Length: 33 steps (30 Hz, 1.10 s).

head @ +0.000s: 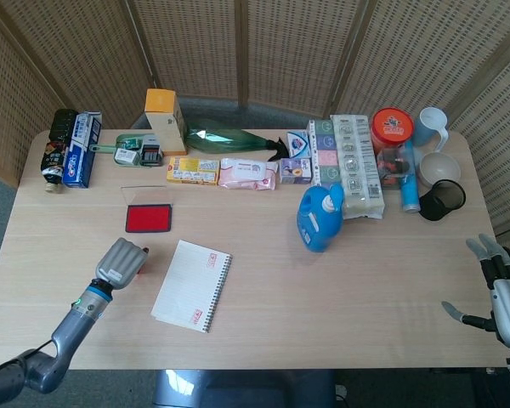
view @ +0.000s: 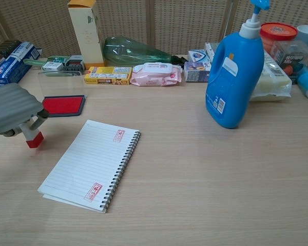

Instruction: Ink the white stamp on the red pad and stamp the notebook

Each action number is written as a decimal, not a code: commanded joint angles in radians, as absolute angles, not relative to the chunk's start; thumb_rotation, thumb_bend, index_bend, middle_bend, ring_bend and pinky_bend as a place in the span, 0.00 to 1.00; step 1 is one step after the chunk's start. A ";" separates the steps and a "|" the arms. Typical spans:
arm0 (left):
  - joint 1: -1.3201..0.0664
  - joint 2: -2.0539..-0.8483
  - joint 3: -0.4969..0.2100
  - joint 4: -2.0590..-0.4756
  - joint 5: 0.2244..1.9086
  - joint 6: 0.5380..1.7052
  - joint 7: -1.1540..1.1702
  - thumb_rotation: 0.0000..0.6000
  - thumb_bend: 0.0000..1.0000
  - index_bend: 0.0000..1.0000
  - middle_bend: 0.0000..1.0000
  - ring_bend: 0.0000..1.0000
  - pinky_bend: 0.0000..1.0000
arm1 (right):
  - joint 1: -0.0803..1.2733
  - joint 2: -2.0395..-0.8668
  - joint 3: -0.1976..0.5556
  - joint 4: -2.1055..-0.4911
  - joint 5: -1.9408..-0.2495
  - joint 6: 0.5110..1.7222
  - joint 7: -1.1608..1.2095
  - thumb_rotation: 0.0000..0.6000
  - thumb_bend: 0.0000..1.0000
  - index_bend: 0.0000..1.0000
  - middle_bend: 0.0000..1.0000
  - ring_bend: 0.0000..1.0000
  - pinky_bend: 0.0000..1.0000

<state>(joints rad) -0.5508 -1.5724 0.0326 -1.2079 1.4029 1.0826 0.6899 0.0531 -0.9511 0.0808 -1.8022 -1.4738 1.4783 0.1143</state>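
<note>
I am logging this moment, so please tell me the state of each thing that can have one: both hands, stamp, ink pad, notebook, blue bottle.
Left hand: holds the stamp.
Stamp: upright, red face down on the table, left of the notebook.
Ink pad: uncovered, red surface showing.
Notebook: open, two red marks on the page.
Blue bottle: upright.
Right hand: fingers apart, holds nothing.
</note>
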 commanded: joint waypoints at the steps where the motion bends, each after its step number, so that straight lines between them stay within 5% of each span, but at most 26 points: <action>1: -0.551 -1.579 0.033 -1.204 1.403 1.078 0.699 1.00 0.33 0.67 1.00 1.00 1.00 | 0.053 -0.951 0.081 -1.802 -1.473 1.478 0.115 0.87 0.00 0.02 0.00 0.00 0.00; 33: -0.556 -1.579 0.013 -1.245 1.390 1.072 0.837 1.00 0.28 0.67 1.00 1.00 1.00 | 0.051 -0.941 0.081 -1.810 -1.471 1.480 0.122 0.87 0.00 0.02 0.00 0.00 0.00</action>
<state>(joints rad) -0.5558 -1.5765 0.0142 -1.2418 1.3937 1.0738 0.8320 0.0509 -0.9411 0.0813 -1.8102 -1.4711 1.4800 0.1216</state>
